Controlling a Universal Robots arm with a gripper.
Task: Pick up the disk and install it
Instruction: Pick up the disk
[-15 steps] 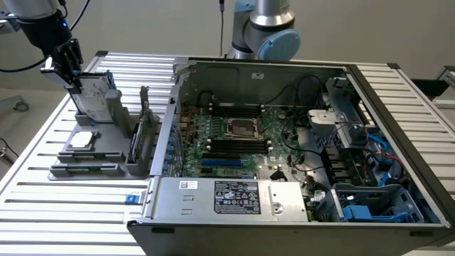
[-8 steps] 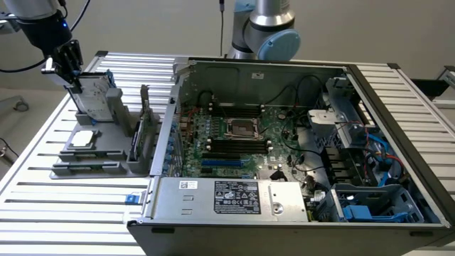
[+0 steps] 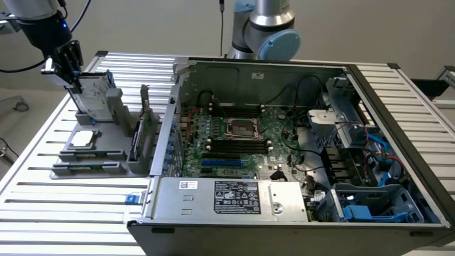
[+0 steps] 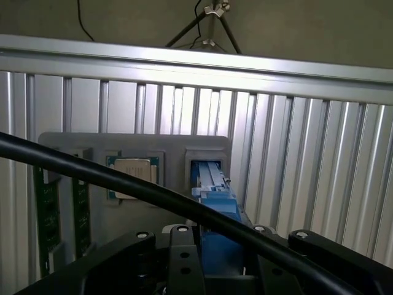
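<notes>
Gripper clamped on disk top edge | disk upright in grey holder, ext. view left

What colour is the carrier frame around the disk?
Blue; on the disk it shows best in the wrist view.

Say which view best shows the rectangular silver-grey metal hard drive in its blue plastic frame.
The exterior view: the hard drive stands upright in the grey holder, broad face visible. The wrist view looks along its blue-framed edge.
</notes>
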